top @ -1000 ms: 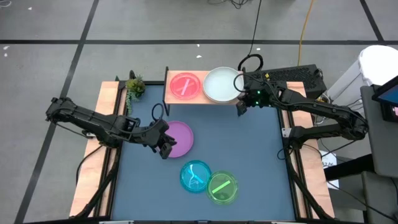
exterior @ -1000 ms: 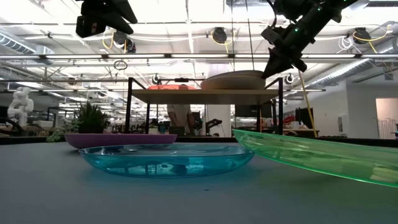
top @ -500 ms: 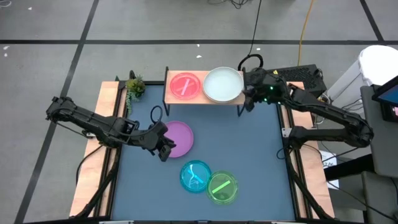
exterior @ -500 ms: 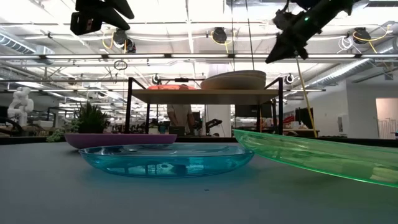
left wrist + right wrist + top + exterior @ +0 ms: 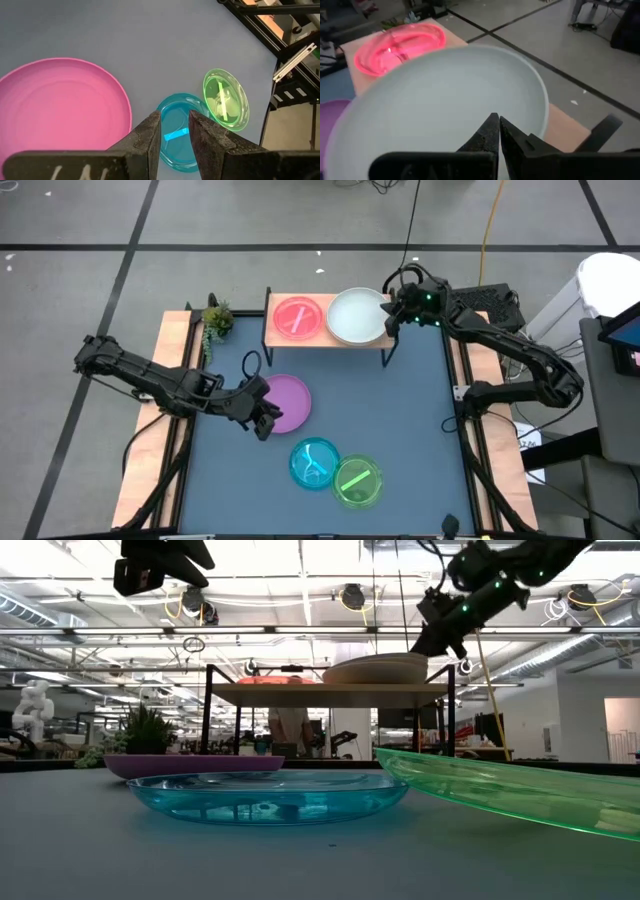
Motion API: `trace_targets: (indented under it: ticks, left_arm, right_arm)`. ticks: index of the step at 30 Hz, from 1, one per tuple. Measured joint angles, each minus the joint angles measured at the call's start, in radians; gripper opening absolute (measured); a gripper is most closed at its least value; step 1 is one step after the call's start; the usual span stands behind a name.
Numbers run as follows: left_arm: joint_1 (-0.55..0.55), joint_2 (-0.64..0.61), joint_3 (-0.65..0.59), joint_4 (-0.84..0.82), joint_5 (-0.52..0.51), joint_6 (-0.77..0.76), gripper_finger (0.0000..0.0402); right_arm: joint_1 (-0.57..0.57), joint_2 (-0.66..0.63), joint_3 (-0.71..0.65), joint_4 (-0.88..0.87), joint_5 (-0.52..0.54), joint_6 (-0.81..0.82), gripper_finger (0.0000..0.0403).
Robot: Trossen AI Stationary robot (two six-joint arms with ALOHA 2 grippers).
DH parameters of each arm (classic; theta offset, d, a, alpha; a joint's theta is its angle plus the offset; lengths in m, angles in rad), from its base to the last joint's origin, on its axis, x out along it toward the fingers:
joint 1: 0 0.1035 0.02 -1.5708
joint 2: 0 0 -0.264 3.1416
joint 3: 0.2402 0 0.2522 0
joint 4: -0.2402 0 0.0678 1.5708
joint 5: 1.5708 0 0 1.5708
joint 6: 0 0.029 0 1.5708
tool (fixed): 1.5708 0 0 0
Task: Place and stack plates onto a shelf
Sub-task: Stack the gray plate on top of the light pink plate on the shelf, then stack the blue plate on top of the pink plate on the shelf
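The shelf [image 5: 325, 338] stands at the table's far edge, with a pink translucent plate [image 5: 297, 317] on its left half and a white plate [image 5: 356, 316] on its right. My right gripper [image 5: 391, 317] is shut, and its tips hover over the white plate's right rim [image 5: 535, 100]. A purple plate [image 5: 290, 400] lies flat on the mat. My left gripper [image 5: 264, 418] hangs above the purple plate's near left edge, narrowly open with nothing between its fingers [image 5: 150, 135]. A blue plate [image 5: 314, 462] and a green plate [image 5: 357, 481] lie near the front; the green one's rim rests on the blue one. My right gripper's shut fingertips [image 5: 492, 125] stand just over the white plate's right rim, slanting down from the table's right side. I cannot tell whether they touch the plate.
A small potted plant [image 5: 215, 320] stands at the mat's far left corner beside the shelf. A dark keyboard-like device [image 5: 480, 300] lies behind the right arm. Bare mat [image 5: 410, 420] lies in front of the shelf on the right.
My right gripper, still shut, has swung from the shelf's near right corner toward the table's far edge. It has turned, and now points left at the white plate's rim. The plates have not moved.
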Motion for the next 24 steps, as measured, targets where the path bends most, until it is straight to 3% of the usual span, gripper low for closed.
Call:
trace_targets:
  ticks: [16, 24]
  left_arm:
    - [0.0, 0.0, 0.0, -0.001, -0.02, 0.0, 0.0104]
    - [0.0, 0.0, 0.0, -0.001, -0.02, 0.002, 0.0104]
  right_arm:
    - [-0.035, 0.017, -0.042, 0.066, -0.018, 0.014, 0.0]
    - [-0.035, -0.091, -0.044, 0.118, -0.019, 0.093, 0.0]
